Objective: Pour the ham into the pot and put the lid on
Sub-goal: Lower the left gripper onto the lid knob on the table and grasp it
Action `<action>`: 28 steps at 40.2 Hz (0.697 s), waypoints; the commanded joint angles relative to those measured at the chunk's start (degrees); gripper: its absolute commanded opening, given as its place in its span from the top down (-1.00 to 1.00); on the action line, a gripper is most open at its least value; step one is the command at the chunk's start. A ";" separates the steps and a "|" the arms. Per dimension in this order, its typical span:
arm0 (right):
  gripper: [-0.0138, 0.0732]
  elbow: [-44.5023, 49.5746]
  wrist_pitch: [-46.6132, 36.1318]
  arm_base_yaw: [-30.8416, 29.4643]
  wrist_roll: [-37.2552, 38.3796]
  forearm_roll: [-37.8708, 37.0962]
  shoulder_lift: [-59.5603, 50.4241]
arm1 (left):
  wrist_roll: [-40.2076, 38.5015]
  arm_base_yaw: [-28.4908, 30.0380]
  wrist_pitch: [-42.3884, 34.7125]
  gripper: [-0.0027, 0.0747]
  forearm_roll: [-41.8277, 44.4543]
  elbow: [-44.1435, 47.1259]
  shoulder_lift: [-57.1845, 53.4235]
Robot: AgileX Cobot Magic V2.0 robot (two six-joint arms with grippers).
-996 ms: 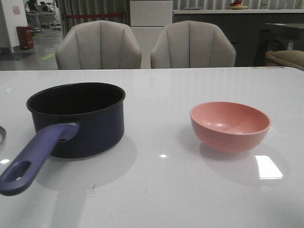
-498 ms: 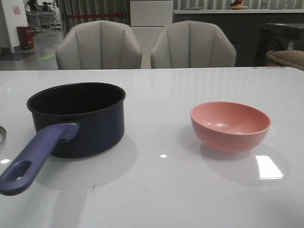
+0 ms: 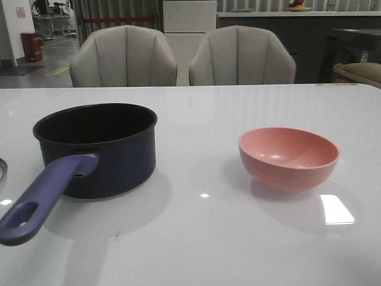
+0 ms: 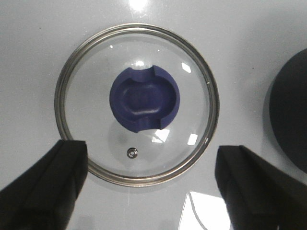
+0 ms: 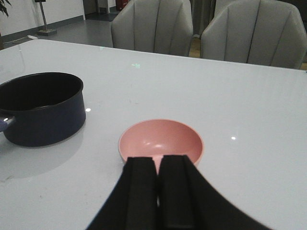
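Nothing is in hand yet: both arms sit back from the work, and the first step, fetching the ham, looks barely begun. Nearest the robot, the right gripper [image 5: 159, 191] has its fingers pressed together on nothing and points at the pink bowl [image 3: 289, 157], which stands at about 4 o'clock from the table's middle in the front view. No ham shows in the bowl from either the front or right wrist view, though the near inner wall is hidden, so I cannot tell whether any lies there. The next move, as I judge it, calls for that gripper to part its fingers and take the bowl by its rim. The left gripper [image 4: 152, 184] hangs straight above the lid [image 4: 137, 103], fingers spread wide to either side, touching nothing; the lid lies flat on the table [image 3: 208, 238], knob up, only a sliver of its rim showing at 9 o'clock at the front view's left edge. The pot [image 3: 95, 149] stands open near 8 o'clock, its handle running toward the robot at 7. Bare tabletop lies between pot and bowl, giving free room for a carry. Beyond the far edge at 12 o'clock stand two chairs [image 3: 123, 56].
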 commanded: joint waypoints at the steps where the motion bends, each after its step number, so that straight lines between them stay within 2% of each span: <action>1: 0.34 -1.68 -5.05 0.06 -0.71 -0.04 0.35 | -0.60 0.07 0.30 -0.60 -0.20 -5.05 3.02; 8: 0.34 -1.68 -5.05 0.06 -0.71 -0.04 0.35 | -0.60 0.07 3.41 -0.75 -0.20 -10.29 9.75; 28: 0.34 -1.68 -5.05 0.06 -0.71 -0.04 0.35 | -0.60 -0.27 6.75 -0.75 -0.20 -17.23 19.42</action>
